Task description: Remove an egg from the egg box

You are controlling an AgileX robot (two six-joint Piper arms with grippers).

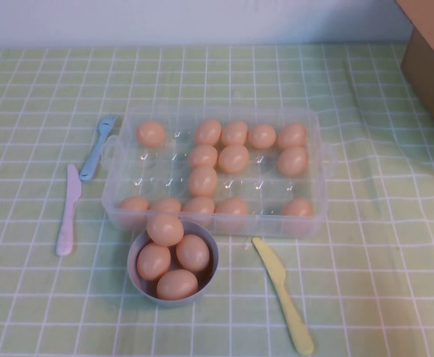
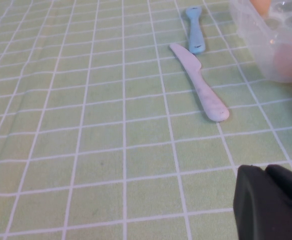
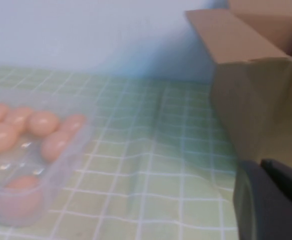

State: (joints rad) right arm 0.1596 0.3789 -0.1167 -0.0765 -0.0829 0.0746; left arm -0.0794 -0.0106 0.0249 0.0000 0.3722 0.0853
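nearest the robot, a grey bowl (image 1: 211,277) holds four eggs, with a yellow knife (image 1: 282,293) to its right. behind it the egg box (image 1: 315,175) holds many eggs, three eggs around its middle. the left gripper (image 2: 271,205) hovers over the cloth near the pink knife (image 2: 200,88), jaws unclear; the right gripper (image 3: 271,205), clenched and empty, is beside the cardboard box (image 3: 258,90)

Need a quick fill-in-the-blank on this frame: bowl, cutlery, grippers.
1. The grey-blue bowl holds ____ eggs.
2. The yellow knife lies on the robot's ____ of the bowl.
3. The pink knife lies ____ the egg box, on the cloth.
4. The right gripper, near the cardboard box, is ____; the left gripper hangs over bare cloth.

Answers: four; right; outside; shut
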